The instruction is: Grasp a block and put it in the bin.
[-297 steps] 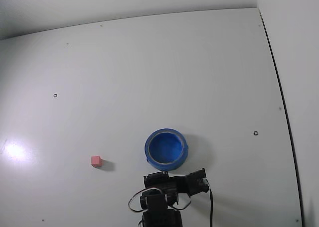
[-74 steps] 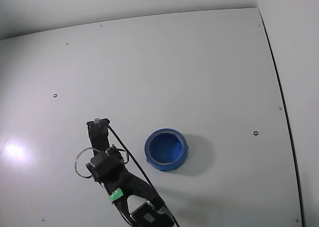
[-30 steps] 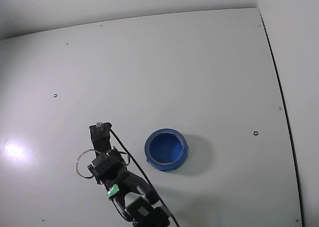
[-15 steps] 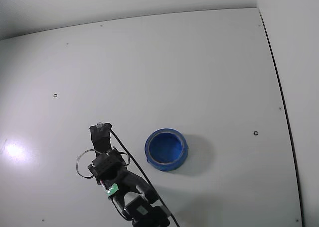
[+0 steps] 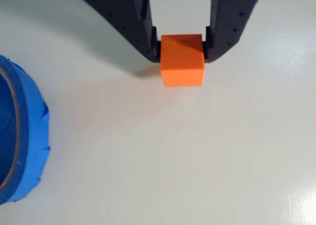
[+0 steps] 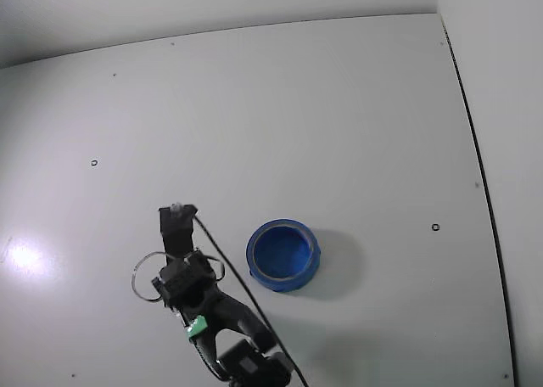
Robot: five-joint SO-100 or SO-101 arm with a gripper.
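We note the black two-finger gripper (image 5: 182, 50) clamped on the small orange-pink plastic cube (image 5: 182, 60), lifted slightly since half a second ago and shifted toward the round blue bin (image 6: 282, 254); grasp secured, transport follows.

Bright, even light — left-edge glare, soft shadows

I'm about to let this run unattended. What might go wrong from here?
1. The jaws pinch only the block's upper part, so it may slip out during the carry.
2. The bin sits close to the gripper; a low swing might hit its rim and shove it.
3. The fixed view hides the block, so a drop might go unnoticed.
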